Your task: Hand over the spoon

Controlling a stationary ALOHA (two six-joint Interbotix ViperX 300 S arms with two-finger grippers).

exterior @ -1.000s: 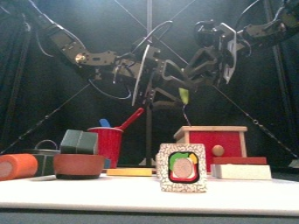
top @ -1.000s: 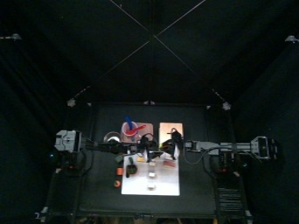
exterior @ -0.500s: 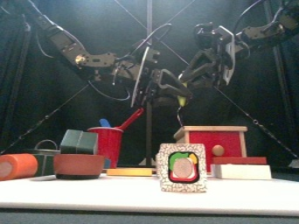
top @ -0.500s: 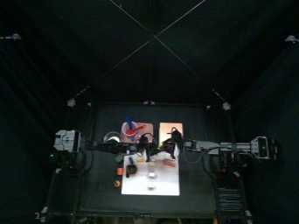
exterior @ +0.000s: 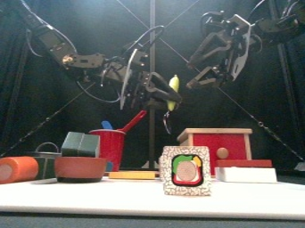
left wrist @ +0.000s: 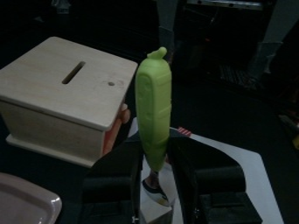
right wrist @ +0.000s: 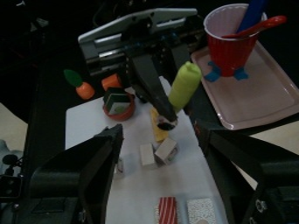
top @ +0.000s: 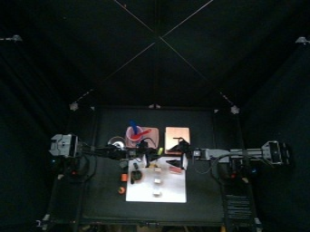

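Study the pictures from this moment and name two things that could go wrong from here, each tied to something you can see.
1. The left gripper pinches the green spoon only at its lower end, so it might tip or slip out.
2. The spoon hangs high above crowded things; if dropped it could strike the red cup or the wooden box. The right gripper, jaws open, is apart from it and could not catch it.

left gripper (left wrist: 156, 179): jaws closed on the narrow end of a yellow-green plastic spoon (left wrist: 155, 105), spoon standing up from the jaws | beside spoon: pale wooden box with a dark slot in its lid (left wrist: 68, 94) | below: white sheet on black counter (left wrist: 251, 171) | pink tray corner (left wrist: 26, 200)
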